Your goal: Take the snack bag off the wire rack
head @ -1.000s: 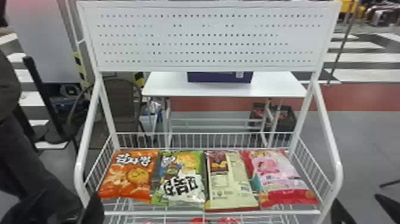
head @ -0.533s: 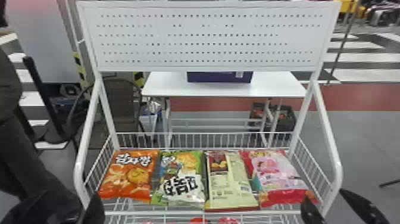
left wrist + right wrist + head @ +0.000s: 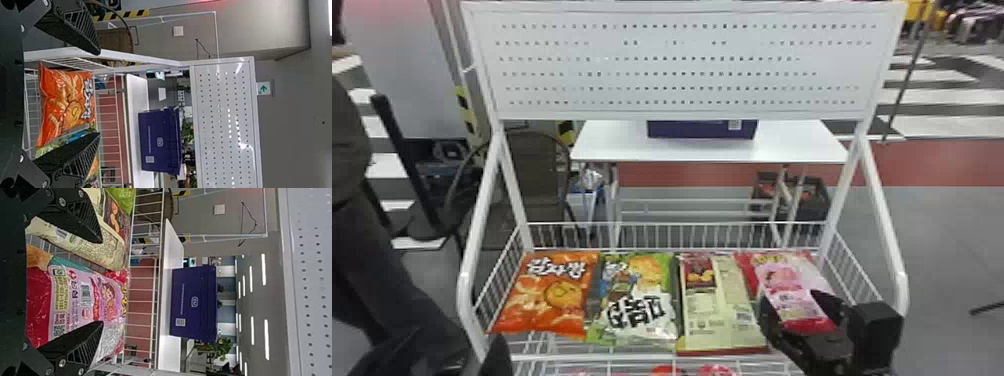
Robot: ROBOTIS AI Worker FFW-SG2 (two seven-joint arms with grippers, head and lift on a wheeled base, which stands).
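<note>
wire rack (image 3: 466, 300) seen across frame, row of snack bags (image 3: 632, 300) laid on it, none taken off. right gripper (image 3: 789, 300) seen lower right, fingers spread, nothing pinched. pink bag (image 3: 779, 280), likely target, overlapped by it; grasp, removal left to be done.

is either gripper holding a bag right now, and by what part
Nothing is held. The right gripper is open over the pink bag, which lies on the wire rack; the left gripper is open too.

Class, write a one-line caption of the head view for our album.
The right gripper poised open over the pink bag, one of four snack bags on a wire rack.
</note>
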